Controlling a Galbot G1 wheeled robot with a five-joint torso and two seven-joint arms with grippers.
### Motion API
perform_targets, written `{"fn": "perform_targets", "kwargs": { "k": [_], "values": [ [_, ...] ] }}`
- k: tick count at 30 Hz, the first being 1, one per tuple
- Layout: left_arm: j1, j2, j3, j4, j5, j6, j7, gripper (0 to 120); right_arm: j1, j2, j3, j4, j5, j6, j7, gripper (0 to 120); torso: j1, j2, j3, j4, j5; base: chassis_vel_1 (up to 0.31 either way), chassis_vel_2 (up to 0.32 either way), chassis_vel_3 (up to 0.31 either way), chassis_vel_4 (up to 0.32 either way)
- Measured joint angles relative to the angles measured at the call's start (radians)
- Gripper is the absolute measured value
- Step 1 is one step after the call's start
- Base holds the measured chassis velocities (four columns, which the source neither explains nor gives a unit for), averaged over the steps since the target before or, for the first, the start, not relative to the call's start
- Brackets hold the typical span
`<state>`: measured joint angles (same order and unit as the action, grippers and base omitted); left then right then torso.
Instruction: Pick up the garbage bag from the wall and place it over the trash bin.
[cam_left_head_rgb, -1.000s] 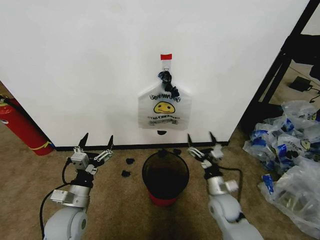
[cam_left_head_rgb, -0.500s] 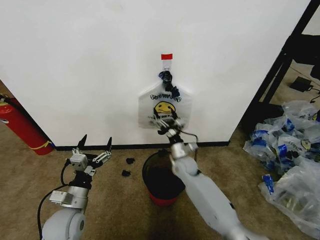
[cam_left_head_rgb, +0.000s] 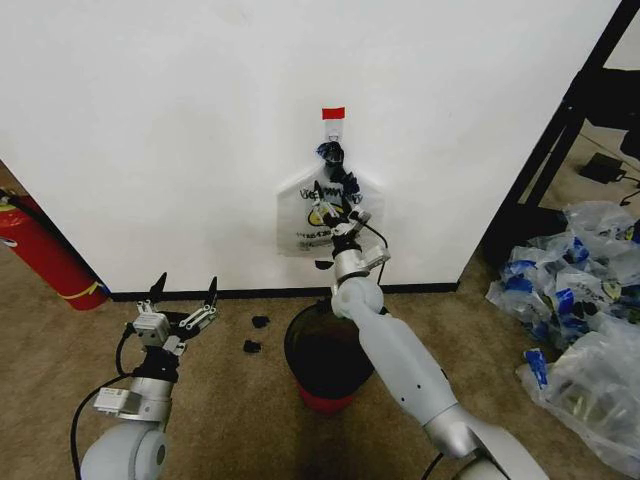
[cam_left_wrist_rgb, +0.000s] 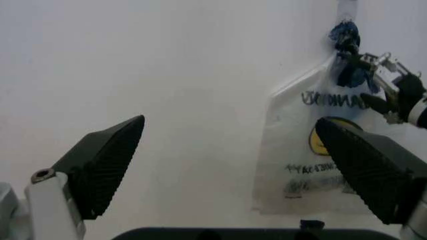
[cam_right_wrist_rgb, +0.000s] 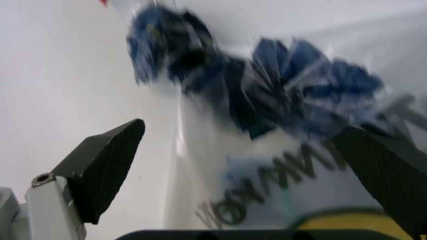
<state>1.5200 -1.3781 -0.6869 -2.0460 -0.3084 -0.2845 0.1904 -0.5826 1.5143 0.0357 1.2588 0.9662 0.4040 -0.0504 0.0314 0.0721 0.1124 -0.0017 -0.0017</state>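
The garbage bag (cam_left_head_rgb: 298, 225) hangs flat on the white wall (cam_left_head_rgb: 150, 130) under a small red tape mark (cam_left_head_rgb: 332, 113). It has a yellow smiley and a bunched blue top (cam_right_wrist_rgb: 267, 85). My right gripper (cam_left_head_rgb: 335, 200) is raised in front of the bag's upper part, open, its fingers (cam_right_wrist_rgb: 107, 160) spread just below the blue bunch. The trash bin (cam_left_head_rgb: 297, 350), red with a black rim, stands on the carpet below the bag, partly behind my right arm. My left gripper (cam_left_head_rgb: 182, 296) waits open, low at the left.
A red fire extinguisher (cam_left_head_rgb: 40, 250) leans at the far left. A heap of clear blue-printed bags (cam_left_head_rgb: 580, 310) lies at the right beside a black frame (cam_left_head_rgb: 555, 140). Small dark scraps (cam_left_head_rgb: 255, 335) lie on the carpet left of the bin.
My right arm has swung up from beside the bin to the bag on the wall, then a little higher. The left gripper has sunk slightly.
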Motion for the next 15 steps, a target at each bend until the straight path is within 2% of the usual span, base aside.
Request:
{"fn": "perform_targets", "kwargs": {
  "k": [4,7,10,15],
  "values": [
    [-0.003,-0.005,0.01,0.001,0.009,0.0,0.0,100,0.0,-0.01,0.005,0.019,0.009,-0.004,0.0,100,0.0,0.0,0.0,0.0,0.0,0.0,0.0,0.0,0.0],
    [-0.003,-0.009,0.015,0.002,0.016,-0.001,-0.001,100,0.001,-0.02,0.009,0.023,0.011,-0.013,-0.002,94,0.0,0.0,0.0,0.0,0.0,0.0,0.0,0.0,0.0],
    [-0.001,-0.01,0.014,0.002,0.017,-0.003,-0.001,100,0.001,-0.022,0.013,0.021,0.011,-0.017,-0.002,86,0.0,0.0,0.0,0.0001,0.0,0.0,0.0,0.0,0.0],
    [0.006,-0.01,0.009,0.002,0.017,-0.008,-0.001,100,0.013,-0.023,0.02,0.011,0.013,-0.035,-0.001,67,0.0,0.0,0.0,0.0002,0.0,0.0,0.0,0.0,0.0]
  ]
}}
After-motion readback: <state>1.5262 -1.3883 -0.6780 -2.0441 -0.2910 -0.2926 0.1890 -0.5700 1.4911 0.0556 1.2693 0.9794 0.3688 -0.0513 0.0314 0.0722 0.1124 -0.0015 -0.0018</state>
